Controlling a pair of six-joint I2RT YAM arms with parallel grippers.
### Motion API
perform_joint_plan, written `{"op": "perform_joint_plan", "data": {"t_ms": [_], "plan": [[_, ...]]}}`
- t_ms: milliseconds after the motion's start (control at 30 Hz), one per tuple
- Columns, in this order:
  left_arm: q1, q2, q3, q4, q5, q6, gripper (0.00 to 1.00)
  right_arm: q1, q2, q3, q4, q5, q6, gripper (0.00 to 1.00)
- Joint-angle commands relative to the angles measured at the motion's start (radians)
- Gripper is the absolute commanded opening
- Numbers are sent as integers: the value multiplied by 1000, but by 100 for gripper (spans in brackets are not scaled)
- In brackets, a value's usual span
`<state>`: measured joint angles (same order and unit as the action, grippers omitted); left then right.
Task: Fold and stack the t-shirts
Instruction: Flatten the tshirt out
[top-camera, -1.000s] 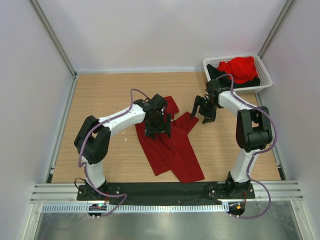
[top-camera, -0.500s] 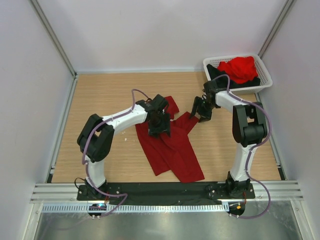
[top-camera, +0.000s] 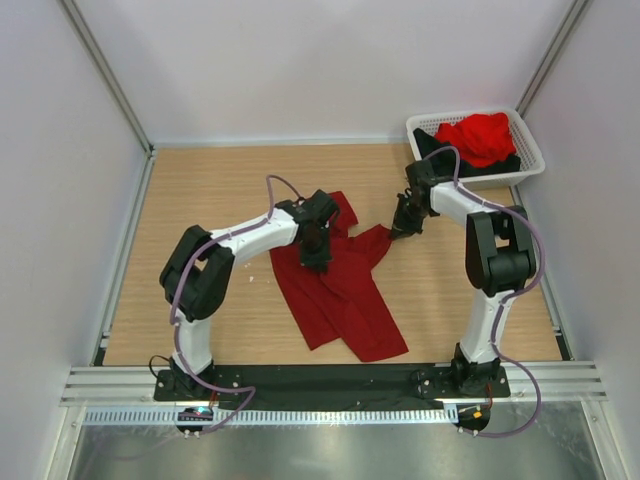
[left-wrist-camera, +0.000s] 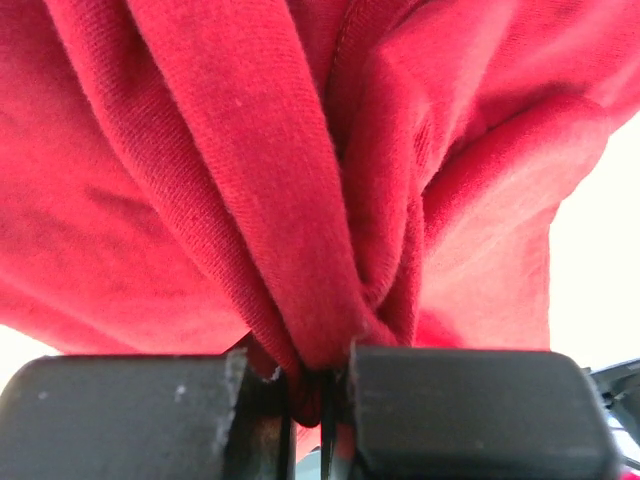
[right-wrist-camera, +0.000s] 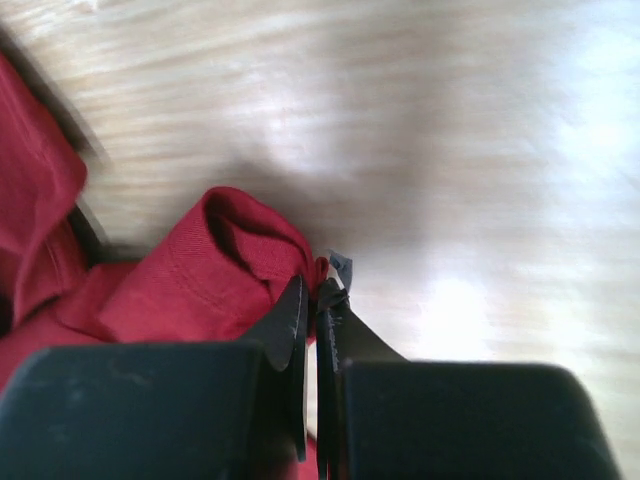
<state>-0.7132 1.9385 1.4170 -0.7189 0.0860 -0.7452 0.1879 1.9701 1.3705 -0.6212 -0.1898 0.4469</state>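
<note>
**Pinching the crimson t-shirt at two spots**

Lying crumpled near the middle of the table (top-camera: 200, 200) as a dark crimson t-shirt (top-camera: 345, 295), wrinkled up top and spread flatter toward the near edge. Clamped near its upper middle by the left gripper (top-camera: 316, 252), with jaws closed tight on a bunched ridge of soft, finely ribbed knit and folds fanning out from the pinch. Nipped at its far right corner by the right gripper (top-camera: 404, 228), with thin black fingertips pressed together over a small rolled bit of hem.

Resting on pale wood-grain laminate, matte with patches of soft glare. Walled in by plain white panels with metal corner posts.

Heaped in a white latticed plastic basket (top-camera: 532, 155) at the far right corner: a rumpled bright red t-shirt (top-camera: 480, 135) over a black t-shirt (top-camera: 432, 148), just behind the right arm and apart from the crimson cloth.
</note>
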Motion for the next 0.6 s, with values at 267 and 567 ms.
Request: {"op": "perform_joint_plan", "data": {"t_ms": [267,567], "plan": [[3,-205,85,-218,-290,190,0,-2,-537,-197,-281,509,39,1],[-6,-111,296,-370,-338,184,51,-16,-723,-329,-269,529,18,1]]}}
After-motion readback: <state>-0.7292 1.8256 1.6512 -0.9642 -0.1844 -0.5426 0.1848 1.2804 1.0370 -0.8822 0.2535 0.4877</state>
